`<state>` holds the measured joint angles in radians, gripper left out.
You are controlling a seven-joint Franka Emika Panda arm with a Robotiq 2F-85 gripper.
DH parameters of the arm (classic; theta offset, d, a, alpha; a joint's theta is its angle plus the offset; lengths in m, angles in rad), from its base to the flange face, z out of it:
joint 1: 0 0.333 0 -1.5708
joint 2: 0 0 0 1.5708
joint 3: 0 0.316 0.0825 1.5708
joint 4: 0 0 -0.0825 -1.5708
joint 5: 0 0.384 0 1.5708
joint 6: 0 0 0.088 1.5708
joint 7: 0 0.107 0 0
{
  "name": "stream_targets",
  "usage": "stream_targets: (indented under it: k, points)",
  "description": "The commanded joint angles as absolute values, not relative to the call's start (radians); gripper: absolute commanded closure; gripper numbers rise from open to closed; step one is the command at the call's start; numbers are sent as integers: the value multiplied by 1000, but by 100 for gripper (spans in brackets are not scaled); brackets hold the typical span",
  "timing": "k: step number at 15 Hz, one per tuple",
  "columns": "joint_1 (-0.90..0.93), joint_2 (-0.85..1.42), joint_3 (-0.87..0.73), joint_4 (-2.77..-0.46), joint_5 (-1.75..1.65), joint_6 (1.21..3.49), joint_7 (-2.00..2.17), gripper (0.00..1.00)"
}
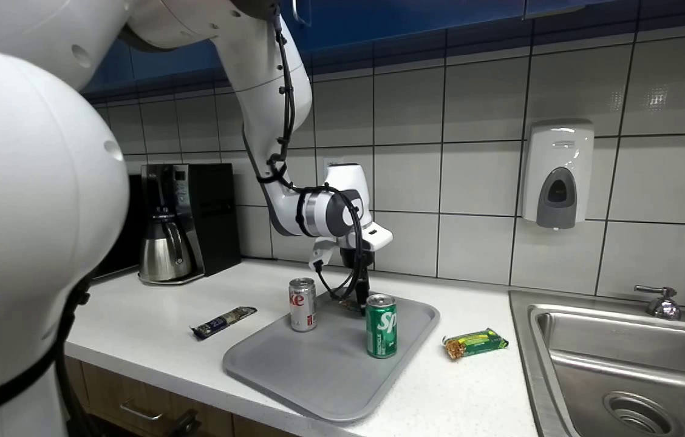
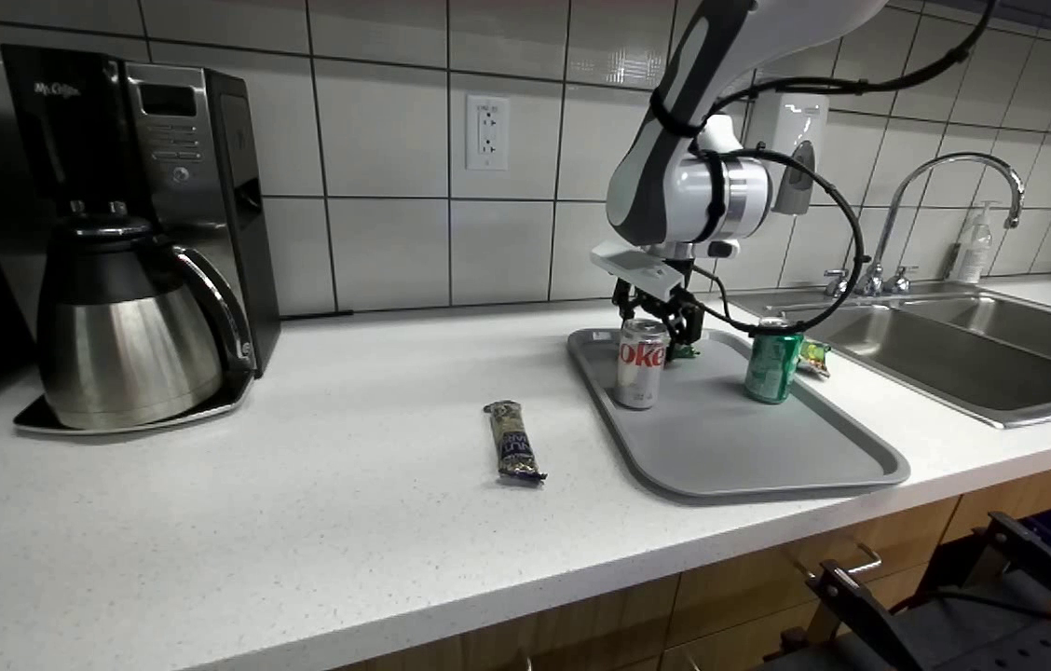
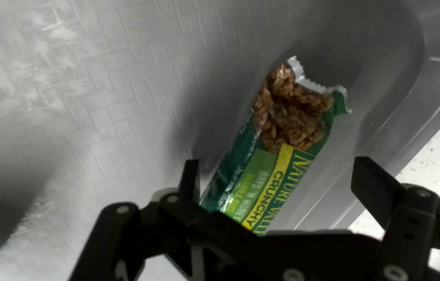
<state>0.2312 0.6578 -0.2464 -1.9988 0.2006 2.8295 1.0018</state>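
Bar (image 3: 270, 156), straddled by wide-spread, empty gripper (image 3: 278, 173).
By tray's (image 1: 318, 376) wall-side edge, nr corner; also on tray so far: Coke (image 1: 303, 305), Sprite (image 1: 381, 328); still off, on counter (image 2: 209, 522): nut bar (image 2: 514, 445), 2nd green bar (image 1: 476, 344).

We counted two cans (image 1: 302, 315) (image 1: 381, 337), three snack bars (image 1: 223, 321) (image 1: 480, 344) (image 3: 268, 164) and one tray (image 1: 306, 370). In an exterior view, we saw one coffee pot (image 1: 159, 258) at the tray's ten o'clock.
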Motion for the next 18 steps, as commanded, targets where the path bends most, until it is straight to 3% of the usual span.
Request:
stream_targets:
  k: [1,2,3,5,12,18]
  points:
    - [201,658,-220,-1971,198,2794,1012,0]
    - [200,658,-219,-1971,200,2796,1012,0]
    - [198,658,-217,-1972,201,2797,1011,25]
    - [198,658,-217,-1971,201,2798,1012,30]
    - [194,656,-218,-1970,200,2796,1012,83]
    - [194,647,-219,-1974,198,2799,1010,86]
